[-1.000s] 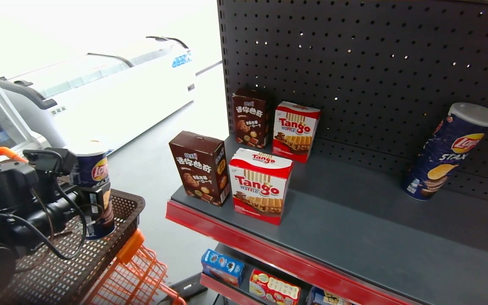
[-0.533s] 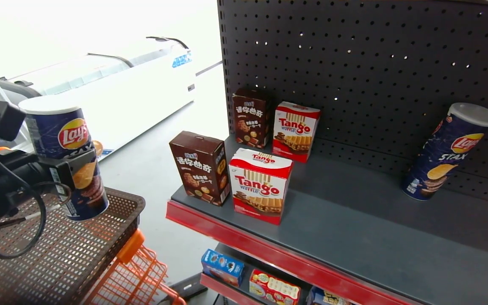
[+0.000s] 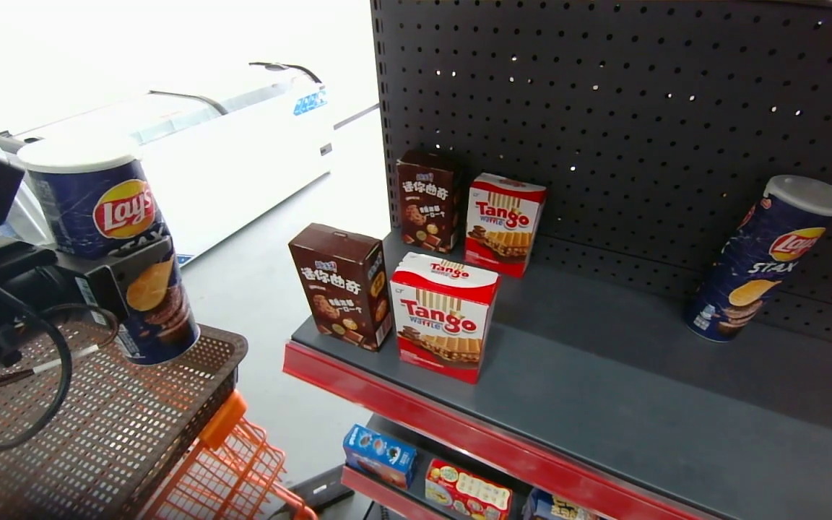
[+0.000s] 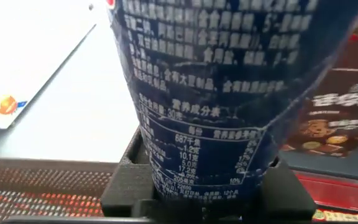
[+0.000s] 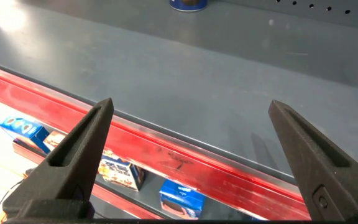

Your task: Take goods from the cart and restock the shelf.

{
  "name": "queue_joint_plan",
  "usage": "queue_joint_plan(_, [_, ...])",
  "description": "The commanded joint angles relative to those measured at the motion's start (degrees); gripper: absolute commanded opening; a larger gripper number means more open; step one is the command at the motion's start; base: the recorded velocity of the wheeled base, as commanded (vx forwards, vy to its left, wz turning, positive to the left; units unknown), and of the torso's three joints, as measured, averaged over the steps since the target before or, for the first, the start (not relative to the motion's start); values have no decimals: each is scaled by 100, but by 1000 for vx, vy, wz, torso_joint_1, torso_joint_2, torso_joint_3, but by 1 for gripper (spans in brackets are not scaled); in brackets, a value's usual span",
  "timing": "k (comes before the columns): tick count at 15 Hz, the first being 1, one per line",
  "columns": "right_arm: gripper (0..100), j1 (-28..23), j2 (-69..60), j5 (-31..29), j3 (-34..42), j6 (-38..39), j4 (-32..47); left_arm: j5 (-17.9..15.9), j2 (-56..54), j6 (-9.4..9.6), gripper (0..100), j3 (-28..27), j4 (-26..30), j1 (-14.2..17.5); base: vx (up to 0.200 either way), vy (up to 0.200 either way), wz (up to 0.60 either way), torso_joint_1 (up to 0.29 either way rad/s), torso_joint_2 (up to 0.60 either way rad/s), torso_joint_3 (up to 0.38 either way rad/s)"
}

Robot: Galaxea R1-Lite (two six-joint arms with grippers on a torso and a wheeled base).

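Observation:
My left gripper (image 3: 116, 278) is shut on a dark blue chip can (image 3: 109, 245) with a white lid, held upright above the brown mesh cart basket (image 3: 98, 426) at the left. The same chip can (image 4: 229, 106) looms close in the left wrist view, clamped low between the black fingers (image 4: 129, 180). A second blue chip can (image 3: 766, 256) leans against the pegboard at the right of the grey shelf (image 3: 604, 390). My right gripper (image 5: 197, 162) hangs open over the shelf's red front edge (image 5: 166, 149), holding nothing.
Two brown cookie boxes (image 3: 344, 285) and two red-and-white wafer boxes (image 3: 445, 314) stand at the shelf's left end. Bare shelf lies between them and the leaning can. Small boxes (image 3: 380, 455) sit on the lower shelf. A white chest freezer (image 3: 192, 159) stands behind the cart.
My left gripper has lifted the chip can up out of the cart basket and carried it slightly right, toward the shelf. The things on the shelf have not moved.

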Motion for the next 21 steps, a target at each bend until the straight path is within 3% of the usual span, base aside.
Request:
queue_joint_plan(1, [100, 1, -2, 1, 0, 2, -2, -98, -84, -82, 0, -59, 20, -137, 0, 0, 0, 0, 0, 0])
queue_joint_plan(4, [100, 1, -2, 1, 0, 2, -2, -177, -101, -249, 0, -94, 28, -321, 0, 0, 0, 0, 0, 0])
queue_joint_plan(8, [100, 1, -2, 1, 0, 2, -2, -336, -128, -232, 0, -6, 37, -497, 0, 0, 0, 0, 0, 0])
queue_joint_plan(14, [100, 1, -2, 1, 0, 2, -2, -406, -57, -249, 0, -244, 46, -471, 0, 0, 0, 0, 0, 0])
queue_joint_plan(16, [100, 1, -2, 1, 0, 2, -2, -1004, -84, -249, 0, -252, 64, -462, 0, 0, 0, 0, 0, 0])
queue_joint_plan(19, [100, 1, -2, 1, 0, 2, -2, -1171, -84, -240, 0, -261, 64, -567, 0, 0, 0, 0, 0, 0])
queue_joint_plan(21, [100, 1, -2, 1, 0, 2, -2, -1417, -92, -240, 0, -182, 64, -945, 0, 0, 0, 0, 0, 0])
